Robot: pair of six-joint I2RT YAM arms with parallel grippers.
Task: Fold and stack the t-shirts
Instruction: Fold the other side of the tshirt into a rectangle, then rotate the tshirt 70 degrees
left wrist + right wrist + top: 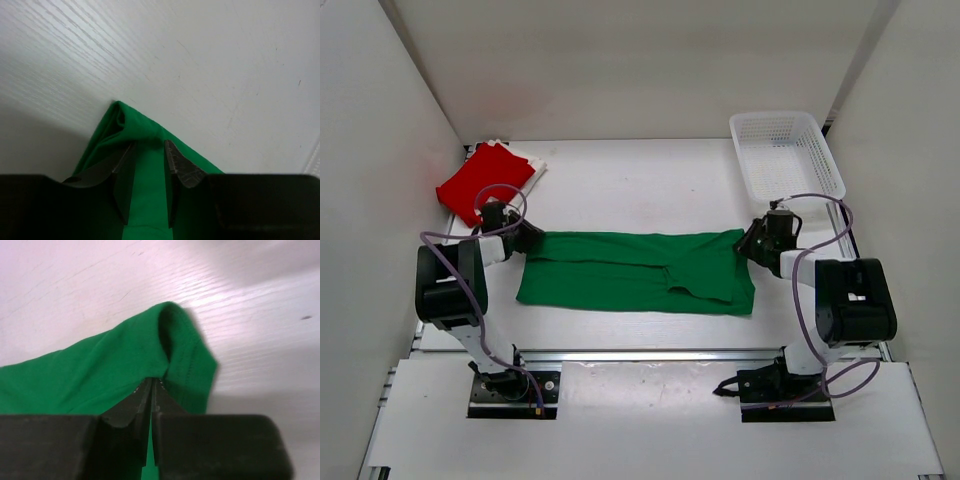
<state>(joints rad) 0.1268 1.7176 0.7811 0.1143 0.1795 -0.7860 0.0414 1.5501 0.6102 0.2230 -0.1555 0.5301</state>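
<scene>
Enclosure: plain white walls close in the back and both sides of the work area.
Table [640, 180]: white, with a faint wood grain in the wrist views; it carries everything below.
Green t-shirt [620, 272]: lies in the middle of the table as a long band running left to right. Its far part looks doubled over and a seam or sleeve edge shows right of centre. It is flat but not yet a compact fold.
Basket [775, 116]: white lattice, at the far right corner, close to the green shirt, with nothing seen inside.
Red t-shirt [480, 185]: a folded packet at the far left, near the wall.
White t-shirt [532, 163]: only its edges peek out at the far side of the red one, so it seems to lie beneath it.
Right pincer [152, 382]: clenched on the right end of the green shirt, fingers almost meeting, a puckered hem bulging just ahead of them.
Left pincer [150, 145]: at the shirt's left end, with its fingers standing apart and a strip of green cloth between them. Whether it squeezes the cloth cannot be told.
Done, as judged: two shirts appear folded and stacked at the far left.
Left, as judged: the green shirt needs folding across its length into a packet, then placing on the red one.
</scene>
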